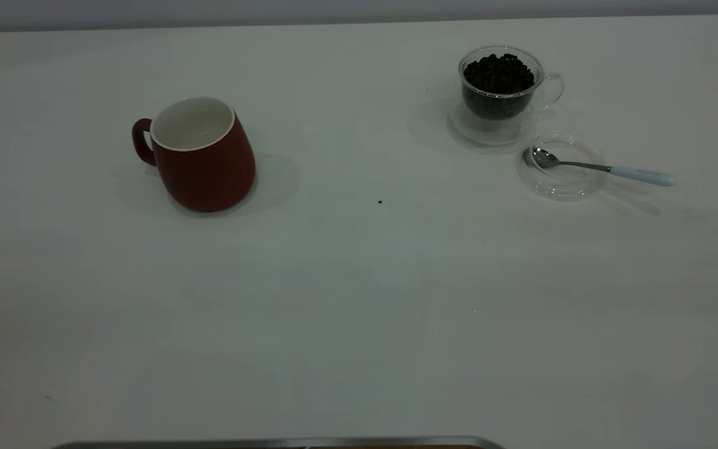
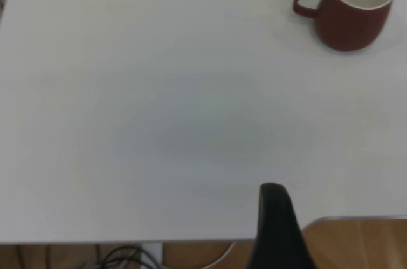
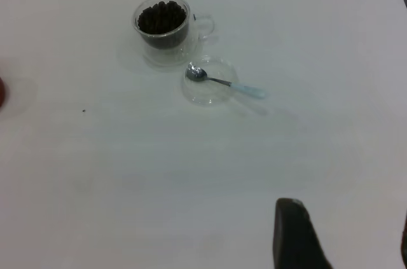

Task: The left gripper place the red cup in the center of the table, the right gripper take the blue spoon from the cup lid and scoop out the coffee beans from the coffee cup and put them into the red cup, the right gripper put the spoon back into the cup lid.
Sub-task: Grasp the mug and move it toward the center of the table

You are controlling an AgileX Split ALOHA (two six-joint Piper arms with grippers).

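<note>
Exterior view: red cup (image 1: 202, 156) upright on the table (image 1: 359, 299), left of centre, handle pointing left, inside white and bare. Coffee cup (image 1: 501, 87) at far right, filled with coffee beans (image 1: 499, 72). Cup lid (image 1: 563, 166) just beside it on the near right, blue spoon (image 1: 602, 167) resting across it, bowl inside the lid, pale handle overhanging the rim to the right. No arm in this view.

Left wrist view: one black finger of the left gripper (image 2: 276, 231) over the table edge, well apart from the red cup; open or closed state cannot be told.

Right wrist view: right gripper (image 3: 343, 234) spread open, holding nothing, well apart from lid and spoon.
</note>
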